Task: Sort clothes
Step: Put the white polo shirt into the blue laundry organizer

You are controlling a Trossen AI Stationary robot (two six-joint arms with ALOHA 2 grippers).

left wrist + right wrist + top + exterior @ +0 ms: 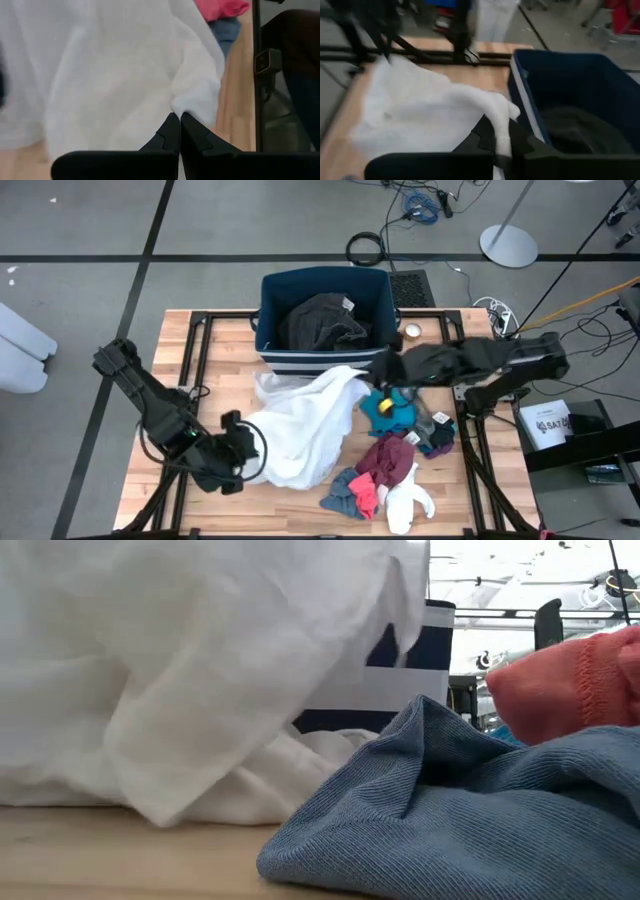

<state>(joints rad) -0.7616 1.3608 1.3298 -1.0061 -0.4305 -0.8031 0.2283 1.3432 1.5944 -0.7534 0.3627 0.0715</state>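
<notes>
A large white garment stretches across the middle of the table between my two grippers. My left gripper is shut on its near left part and my right gripper on its far right end, beside the navy bin. The bin holds a dark grey garment. To the right, near the front, lie a teal piece, a maroon piece, a red piece, a blue-grey piece and white socks. My left gripper pinches a bunched fold of the white garment between its two fingertips, coming slanting down from the table's left. The cloth spreads away from the fingers in slack folds. My right gripper pinches a gathered end of the white garment between its two fingers, coming from the table's right, tilted a little downward. That end is lifted, and the cloth slopes away down to the table.
The bin stands at the table's far middle, close by my right gripper. In the low view the blue-grey piece and the red piece lie close in front, with the white garment draped down to the tabletop. Bare wood shows at the far left.
</notes>
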